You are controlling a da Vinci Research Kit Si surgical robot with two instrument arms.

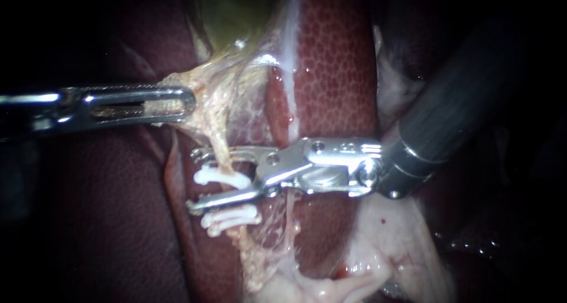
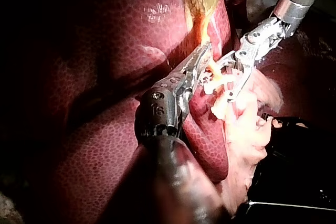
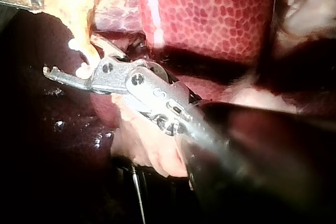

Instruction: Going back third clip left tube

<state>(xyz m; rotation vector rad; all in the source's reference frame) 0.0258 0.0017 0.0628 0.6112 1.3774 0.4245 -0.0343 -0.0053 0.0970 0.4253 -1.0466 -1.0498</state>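
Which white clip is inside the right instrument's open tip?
The upper clip, nearer the left instrument; the lower clip lies outside, beneath the right instrument.

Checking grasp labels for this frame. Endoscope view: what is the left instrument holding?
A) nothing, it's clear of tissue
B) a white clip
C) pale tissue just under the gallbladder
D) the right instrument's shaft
C: the left instrument is closed on a strand of pale tissue just below the gallbladder; the white clips sit lower on the tube, by the right instrument.
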